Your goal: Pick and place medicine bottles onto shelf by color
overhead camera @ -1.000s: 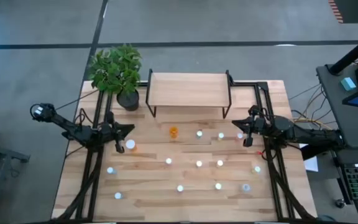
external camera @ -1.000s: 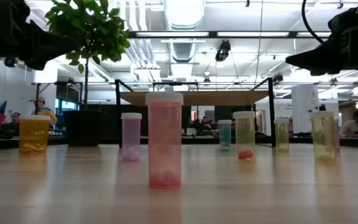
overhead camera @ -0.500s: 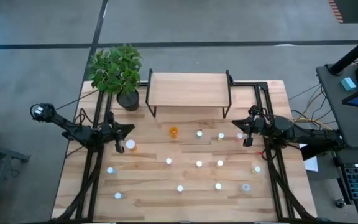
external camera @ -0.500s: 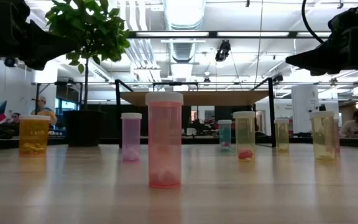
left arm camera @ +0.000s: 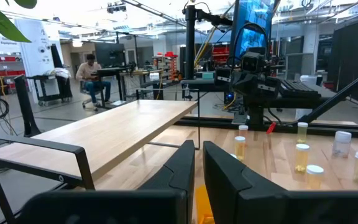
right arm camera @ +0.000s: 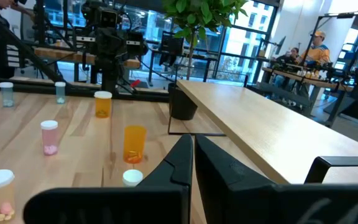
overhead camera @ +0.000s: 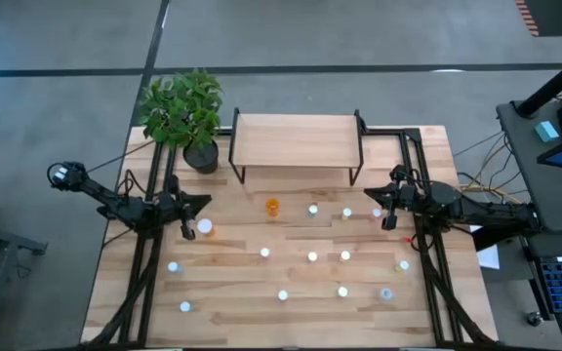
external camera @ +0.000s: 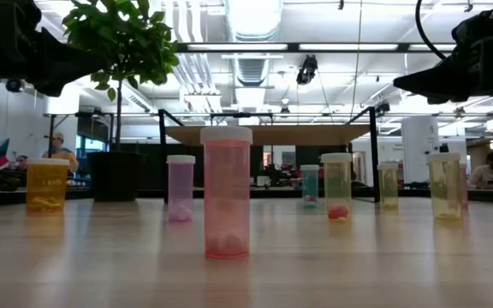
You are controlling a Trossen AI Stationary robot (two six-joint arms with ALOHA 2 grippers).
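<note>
Several small medicine bottles stand upright and scattered on the wooden table; one is an uncapped orange one (overhead camera: 272, 207), another a wider orange one with a white cap (overhead camera: 204, 227). In the low view a pink bottle (external camera: 227, 192) stands nearest. The shelf (overhead camera: 296, 141), with a light wood top and black legs, stands at the table's far middle with nothing on top. My left gripper (overhead camera: 203, 202) hovers shut above the table's left side, pointing level, just beyond the wide orange bottle. My right gripper (overhead camera: 379, 195) hovers shut at the right side. In both wrist views the fingers (left arm camera: 197, 158) (right arm camera: 190, 152) hold nothing.
A potted plant (overhead camera: 183, 112) stands at the far left, beside the shelf. Black frame rails (overhead camera: 149, 263) (overhead camera: 437, 273) run along the table's left and right sides under the arms. People sit at desks in the room beyond the table.
</note>
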